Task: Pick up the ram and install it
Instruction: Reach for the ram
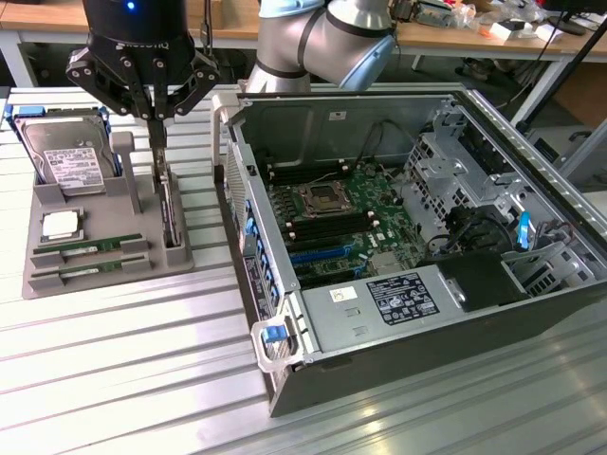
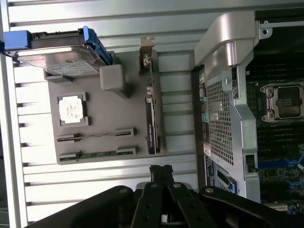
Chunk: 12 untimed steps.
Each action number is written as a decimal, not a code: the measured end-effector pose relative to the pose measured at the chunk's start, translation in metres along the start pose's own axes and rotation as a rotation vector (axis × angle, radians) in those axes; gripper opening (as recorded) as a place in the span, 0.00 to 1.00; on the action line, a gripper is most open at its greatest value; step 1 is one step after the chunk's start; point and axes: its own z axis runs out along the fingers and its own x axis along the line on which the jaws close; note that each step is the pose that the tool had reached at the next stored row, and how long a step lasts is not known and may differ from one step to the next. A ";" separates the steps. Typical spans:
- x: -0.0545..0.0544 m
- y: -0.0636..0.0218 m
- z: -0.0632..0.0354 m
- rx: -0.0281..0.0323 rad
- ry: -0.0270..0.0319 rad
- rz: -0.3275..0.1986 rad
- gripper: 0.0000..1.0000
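Two ram sticks, thin and green, sit on edge in slots at the near end of the grey tray (image 1: 38, 204): one ram stick (image 1: 87, 247) and a second ram stick (image 1: 92, 268) just in front of it. The wrist view shows them too, the first ram stick (image 2: 97, 135) and the second ram stick (image 2: 97, 153). My black gripper (image 1: 156, 128) hangs above the tray's far right part, well above the sticks. It is shut with nothing between its fingers. In the wrist view the gripper (image 2: 160, 172) lies just past the tray's edge (image 2: 52, 142).
The tray also holds a silver hard drive (image 1: 66, 156), a square CPU chip (image 1: 60, 225) and an upright dark card (image 1: 169, 213). On the exterior view's right stands the open computer case (image 1: 531, 313) with its motherboard (image 1: 332, 213) and black memory slots (image 1: 322, 227).
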 end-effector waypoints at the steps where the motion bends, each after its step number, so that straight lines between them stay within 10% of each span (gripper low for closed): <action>1: 0.000 0.0000 0.0000 0.0000 0.0000 0.000 0.11; 12: 0.014 -0.0010 -0.0004 0.0000 0.0000 0.000 0.11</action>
